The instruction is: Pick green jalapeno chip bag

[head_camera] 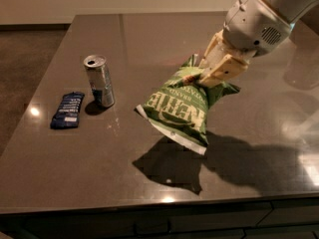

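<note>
The green jalapeno chip bag (180, 107) is a crinkly light-green bag with large white lettering and a white edge. It hangs tilted in the air above the dark table (149, 39), its shadow on the surface below. My gripper (212, 73) is shut on the bag's upper end, its cream fingers (223, 69) pinching the crumpled top. The white arm reaches in from the upper right.
A silver drink can (99, 80) stands upright left of the bag. A small dark-blue wrapper (68, 110) lies flat further left. The table's front edge (159, 203) runs close below the bag's shadow.
</note>
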{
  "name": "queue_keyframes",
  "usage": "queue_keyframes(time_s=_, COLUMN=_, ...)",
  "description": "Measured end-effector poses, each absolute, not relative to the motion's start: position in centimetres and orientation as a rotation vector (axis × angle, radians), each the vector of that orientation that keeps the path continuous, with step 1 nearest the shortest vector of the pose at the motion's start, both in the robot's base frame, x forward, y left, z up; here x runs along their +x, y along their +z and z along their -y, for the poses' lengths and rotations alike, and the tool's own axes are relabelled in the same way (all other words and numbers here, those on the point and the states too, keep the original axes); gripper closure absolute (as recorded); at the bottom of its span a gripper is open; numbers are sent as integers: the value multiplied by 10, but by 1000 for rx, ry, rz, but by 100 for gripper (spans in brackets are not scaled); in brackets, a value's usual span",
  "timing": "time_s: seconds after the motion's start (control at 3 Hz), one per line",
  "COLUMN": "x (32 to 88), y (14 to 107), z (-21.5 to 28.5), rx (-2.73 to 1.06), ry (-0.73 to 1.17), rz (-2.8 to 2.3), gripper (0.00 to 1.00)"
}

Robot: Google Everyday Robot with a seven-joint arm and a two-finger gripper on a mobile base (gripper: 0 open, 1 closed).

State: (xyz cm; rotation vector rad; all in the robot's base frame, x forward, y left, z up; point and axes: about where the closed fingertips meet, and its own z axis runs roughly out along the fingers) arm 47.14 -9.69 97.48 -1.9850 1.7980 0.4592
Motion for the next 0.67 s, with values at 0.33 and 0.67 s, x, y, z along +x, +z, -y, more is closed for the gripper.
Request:
queue_keyframes(time_s=0.33, x=477, y=995, z=93, rx=-1932, ry=492, rz=-1758, gripper=100)
queue_keyframes(time_s=0.67, x=479, y=995, z=91, rx=-1926, ry=479, rz=-1756, gripper=100)
